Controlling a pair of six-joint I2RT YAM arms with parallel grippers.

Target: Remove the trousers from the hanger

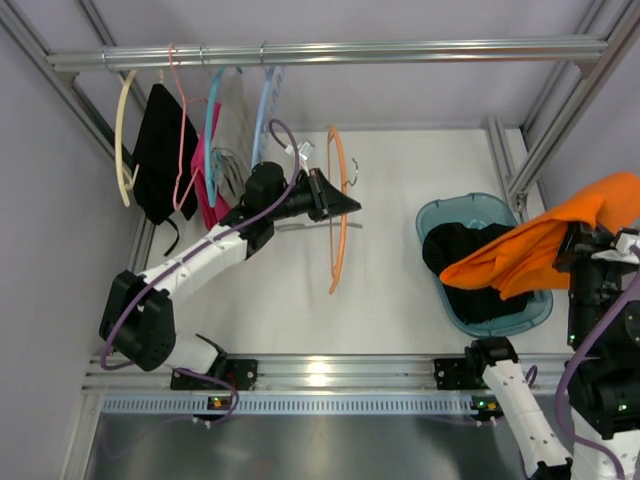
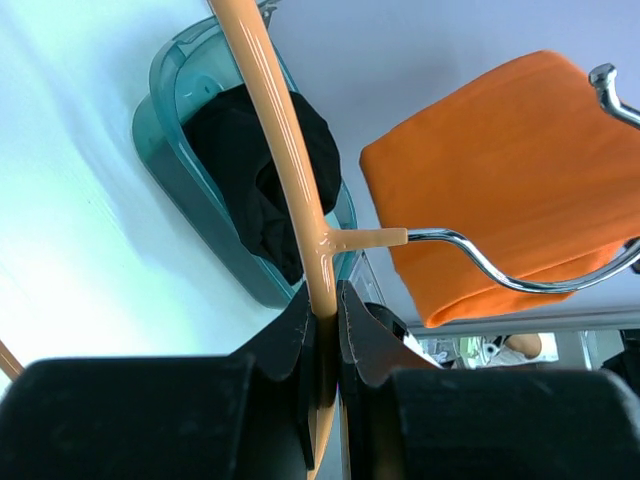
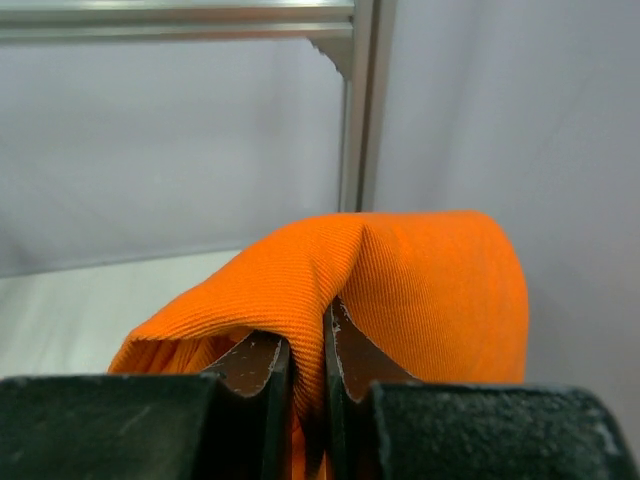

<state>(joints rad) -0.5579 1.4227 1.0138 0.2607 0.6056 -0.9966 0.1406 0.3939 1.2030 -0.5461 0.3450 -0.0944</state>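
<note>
Two pincers, both clamped: my L pincer (image 2: 322, 300) pinches the bare orange hanger (image 2: 285, 150) to steady it. My R pincer (image 3: 305, 345) grips the orange trousers (image 3: 420, 290), held over the tub (image 1: 440, 215) w/ the black trousers (image 1: 455, 255), prob. for dropping in.

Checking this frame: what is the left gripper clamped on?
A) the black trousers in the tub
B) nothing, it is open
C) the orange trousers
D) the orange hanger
D: the left wrist view shows the left gripper shut on the thin bar of the bare orange hanger, while the orange trousers hang from the right gripper.
</note>
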